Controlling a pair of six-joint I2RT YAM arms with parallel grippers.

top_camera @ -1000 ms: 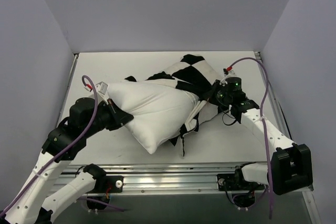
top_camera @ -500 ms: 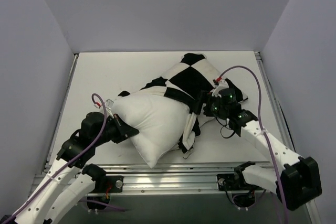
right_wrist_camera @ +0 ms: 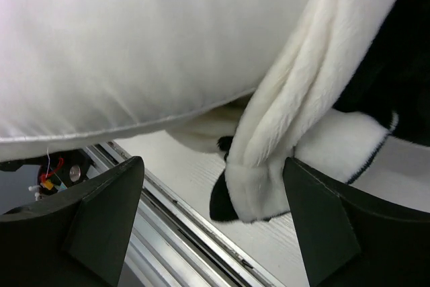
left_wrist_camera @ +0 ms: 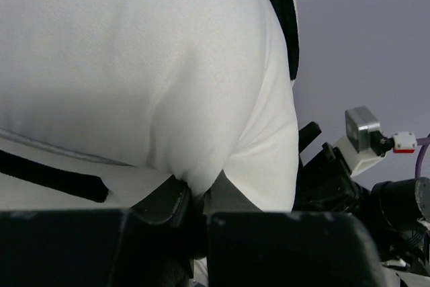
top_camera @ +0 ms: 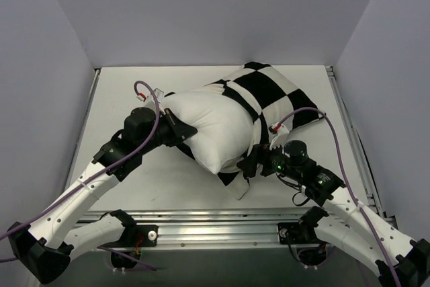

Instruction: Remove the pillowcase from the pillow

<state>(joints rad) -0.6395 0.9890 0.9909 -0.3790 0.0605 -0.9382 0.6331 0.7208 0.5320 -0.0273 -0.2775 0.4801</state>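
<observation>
Pillow (left_wrist_camera: 134, 65) fabric sits pinched tight in left claw (left_wrist_camera: 195, 196); right claw (right_wrist_camera: 211, 186) gapes wide around a hanging checkered pillowcase (right_wrist_camera: 282, 132) fold.

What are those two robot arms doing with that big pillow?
They're pulling a cover off it. The left gripper pinches the bare end of the big plump white pillow. The right gripper is open, its fingers either side of a hanging fold of the fuzzy black-and-white checkered pillowcase. The near part of the pillow is bare; the far end is inside the case, so the job isn't finished.
</observation>
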